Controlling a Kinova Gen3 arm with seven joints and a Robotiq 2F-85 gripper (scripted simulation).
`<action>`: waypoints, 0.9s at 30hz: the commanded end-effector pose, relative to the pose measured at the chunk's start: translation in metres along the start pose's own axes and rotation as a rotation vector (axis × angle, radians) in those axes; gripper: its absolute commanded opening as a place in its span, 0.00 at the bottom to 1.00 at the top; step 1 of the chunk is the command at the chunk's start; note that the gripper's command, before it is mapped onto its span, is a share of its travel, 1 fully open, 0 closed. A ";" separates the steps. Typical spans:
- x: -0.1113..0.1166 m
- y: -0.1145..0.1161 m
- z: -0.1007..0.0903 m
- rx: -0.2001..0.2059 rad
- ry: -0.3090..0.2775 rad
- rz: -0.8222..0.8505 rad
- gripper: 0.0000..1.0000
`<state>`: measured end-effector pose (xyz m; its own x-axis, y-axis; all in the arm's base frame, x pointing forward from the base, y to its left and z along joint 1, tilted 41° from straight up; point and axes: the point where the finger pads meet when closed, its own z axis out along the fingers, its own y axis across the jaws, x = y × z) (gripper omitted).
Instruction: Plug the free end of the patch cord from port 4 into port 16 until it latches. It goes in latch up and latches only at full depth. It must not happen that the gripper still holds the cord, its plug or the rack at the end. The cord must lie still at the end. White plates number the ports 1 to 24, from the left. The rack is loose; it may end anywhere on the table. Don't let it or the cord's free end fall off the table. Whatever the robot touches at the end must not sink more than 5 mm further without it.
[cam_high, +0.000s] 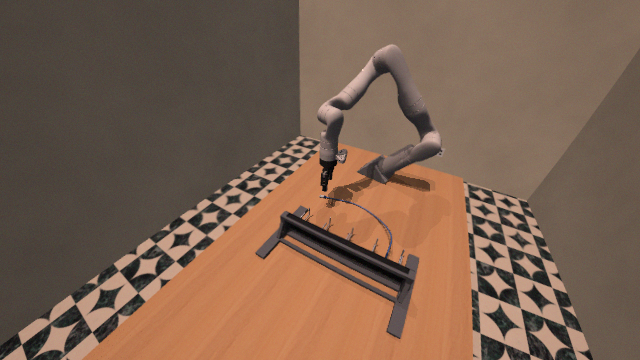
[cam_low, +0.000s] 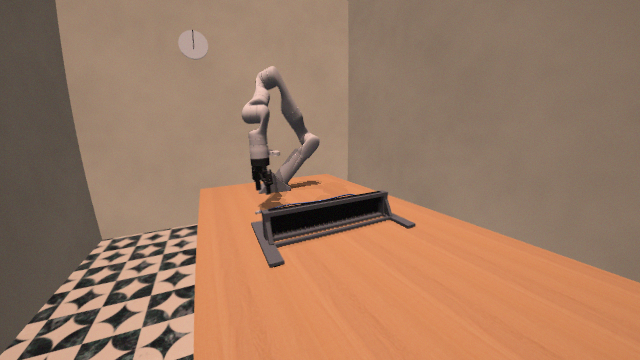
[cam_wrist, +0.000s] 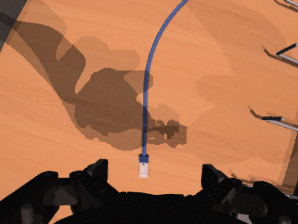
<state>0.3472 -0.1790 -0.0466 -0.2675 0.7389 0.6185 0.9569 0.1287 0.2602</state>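
Observation:
The blue patch cord (cam_high: 372, 216) (cam_wrist: 148, 76) arcs over the table from the front of the dark rack (cam_high: 345, 243) (cam_low: 325, 216). Its free end, a small pale plug (cam_high: 323, 197) (cam_wrist: 143, 163), lies flat on the table in front of the rack. My gripper (cam_high: 325, 188) (cam_low: 261, 188) (cam_wrist: 154, 172) is open and empty. It points straight down and hangs a little above the plug, which sits between the fingers in the wrist view. One long face of the rack shows in the exterior view; the port numbers can't be read.
Thin metal cable hooks (cam_high: 351, 233) (cam_wrist: 272, 117) stick out of the rack's front. The robot's base (cam_high: 381, 169) stands at the far end of the wooden table (cam_high: 225, 300) (cam_low: 400, 300). The table's left edge (cam_high: 270, 192) is not far from the plug.

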 end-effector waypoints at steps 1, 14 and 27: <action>-0.006 -0.011 -0.002 0.000 -0.026 -0.013 1.00; -0.007 -0.017 -0.003 0.009 -0.029 -0.020 1.00; -0.009 -0.017 -0.003 0.008 -0.035 -0.025 1.00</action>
<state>0.3349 -0.1855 -0.0522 -0.2804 0.7513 0.5974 0.9533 0.1449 0.2651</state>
